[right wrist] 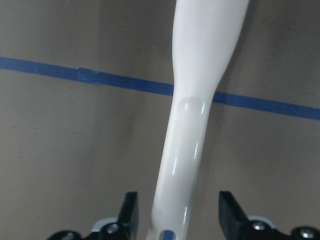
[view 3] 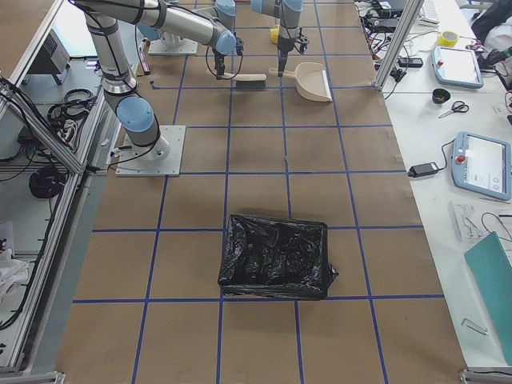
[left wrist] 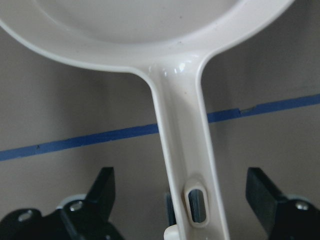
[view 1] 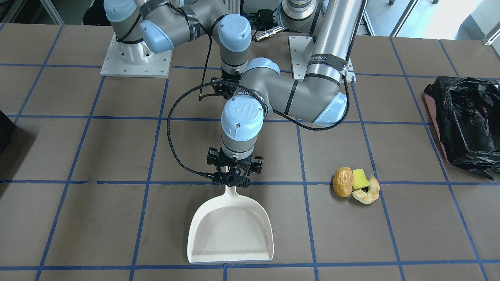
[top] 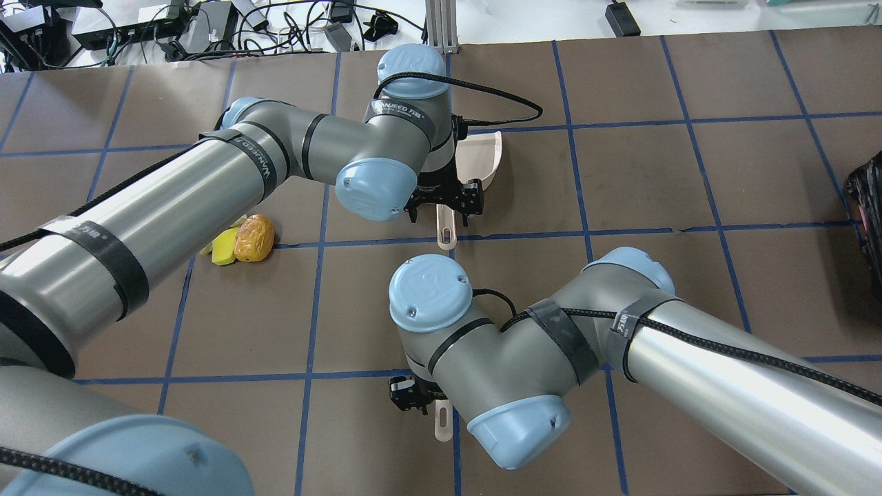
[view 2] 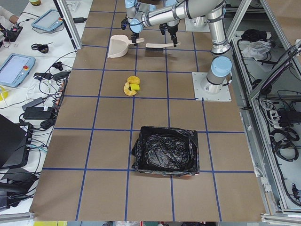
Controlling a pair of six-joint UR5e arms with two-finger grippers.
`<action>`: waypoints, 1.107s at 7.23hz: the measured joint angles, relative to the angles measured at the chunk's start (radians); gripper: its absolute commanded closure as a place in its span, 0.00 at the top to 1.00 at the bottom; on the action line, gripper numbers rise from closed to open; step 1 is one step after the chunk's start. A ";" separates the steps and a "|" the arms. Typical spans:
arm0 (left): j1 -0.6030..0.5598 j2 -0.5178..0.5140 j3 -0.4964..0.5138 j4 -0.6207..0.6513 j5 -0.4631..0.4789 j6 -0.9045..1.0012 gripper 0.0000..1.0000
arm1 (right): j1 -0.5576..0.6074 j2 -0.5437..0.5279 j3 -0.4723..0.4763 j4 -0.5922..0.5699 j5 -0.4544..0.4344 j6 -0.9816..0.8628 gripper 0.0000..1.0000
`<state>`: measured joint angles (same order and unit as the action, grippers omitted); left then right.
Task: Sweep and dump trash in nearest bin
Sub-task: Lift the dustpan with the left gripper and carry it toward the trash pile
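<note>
Trash lies in one tight cluster on the bench, out to the left pincer's own left and well apart from it. The brown lump, the yellow-green wedge and the tan croissant piece touch one another. The lump is the bit nearest the pincer. The bin, lined with crinkled black plastic, stands farther out the same way, beyond the trash and a little closer to the robot's base than the pincer is.

The left pincer hangs low over the handle of the white dustpan. Its jaws are spread, one on each side of the handle, with bare bench showing in both gaps. The pan lies flat and reaches away from the robot, past the pincer.

The right pincer sits behind the left one, toward the robot's base. It is likewise spread, straddling the white handle of the brush with a gap on each side. The brush lies on the bench in line with the dustpan, its head toward the dustpan's handle.
</note>
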<state>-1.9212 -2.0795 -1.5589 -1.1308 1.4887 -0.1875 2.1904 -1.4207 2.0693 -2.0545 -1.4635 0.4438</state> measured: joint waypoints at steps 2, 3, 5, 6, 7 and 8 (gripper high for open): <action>-0.002 -0.010 -0.002 -0.008 -0.014 -0.015 0.67 | 0.000 0.001 0.000 0.003 0.001 0.001 0.07; -0.006 -0.014 -0.002 -0.012 -0.015 -0.022 0.64 | 0.000 0.001 -0.001 0.003 0.001 0.001 0.06; -0.014 -0.016 -0.003 -0.018 -0.016 -0.032 0.63 | -0.003 -0.005 -0.005 0.010 -0.002 0.005 0.05; -0.015 -0.016 -0.003 -0.019 -0.023 -0.035 0.24 | -0.006 -0.024 -0.005 0.028 -0.008 0.014 0.05; -0.016 -0.015 -0.002 -0.020 -0.035 -0.036 0.00 | -0.013 -0.057 -0.004 0.058 -0.012 0.025 0.05; -0.016 -0.014 -0.002 -0.021 -0.040 -0.037 0.00 | -0.020 -0.083 -0.003 0.085 -0.014 0.029 0.05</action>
<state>-1.9373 -2.0936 -1.5607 -1.1517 1.4482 -0.2244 2.1702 -1.5038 2.0660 -1.9699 -1.4776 0.4726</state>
